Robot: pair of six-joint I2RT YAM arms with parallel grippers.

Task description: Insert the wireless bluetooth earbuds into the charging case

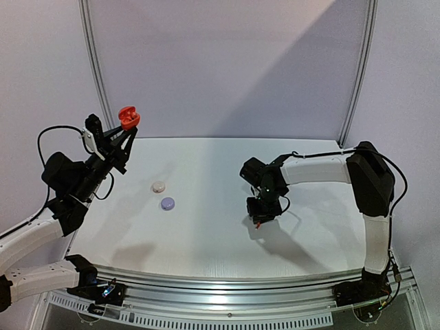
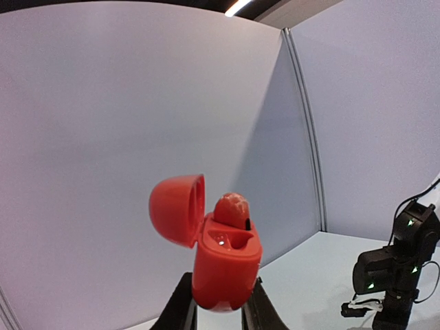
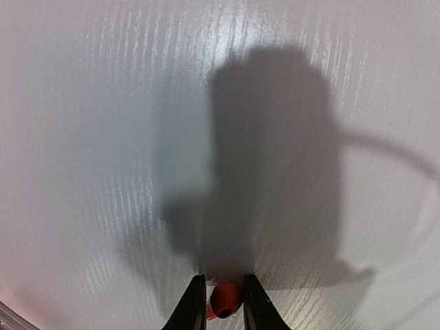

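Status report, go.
Left gripper shut on open red case, first earbud inside. Right gripper pinching loose red earbud at table. White case, lilac case off aside.

Right hand [image 3: 223, 279] pinching red earbud [image 3: 225, 300].
Fingers [image 3: 190, 309] sit tight on both sides of it at the frame's bottom edge; white bench [image 3: 103, 137] beyond, with the arm's dark shadow [image 3: 275, 158] across it.

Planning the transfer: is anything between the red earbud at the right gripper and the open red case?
Nothing visible. The right gripper grips the earbud on the table; the left gripper holds the case high, lid open. The white case and lilac case lie low, aside.
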